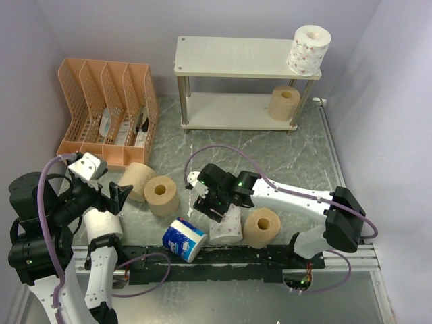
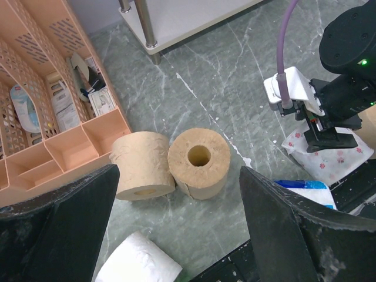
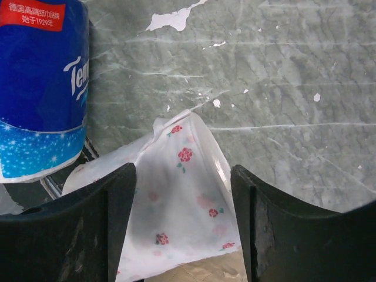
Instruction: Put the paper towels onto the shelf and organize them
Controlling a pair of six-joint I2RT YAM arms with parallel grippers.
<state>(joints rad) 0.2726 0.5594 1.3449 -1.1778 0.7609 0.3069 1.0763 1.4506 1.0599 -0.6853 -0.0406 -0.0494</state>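
Observation:
On the shelf [image 1: 229, 57], a pink-printed white roll [image 1: 308, 48] stands on the top board's right end, with a tan roll [image 1: 284, 102] on the lower board beneath it. My right gripper [image 3: 183, 176] is open, its fingers straddling a floral-wrapped roll [image 3: 182, 205] lying on the table; a sliver of table shows beside the right finger. A blue-wrapped roll [image 3: 41, 88] lies just left of it and a tan roll [image 1: 261, 227] just right. My left gripper [image 2: 179, 176] hangs wide open and empty above two tan rolls [image 2: 141, 164] [image 2: 198, 161] and a plain white roll [image 2: 138, 264].
An orange mesh file organizer [image 1: 108, 111] with small items in its slots stands at the back left, close to the two tan rolls. A black rail [image 1: 223, 255] runs along the table's near edge. Grey walls close in the left, back and right sides.

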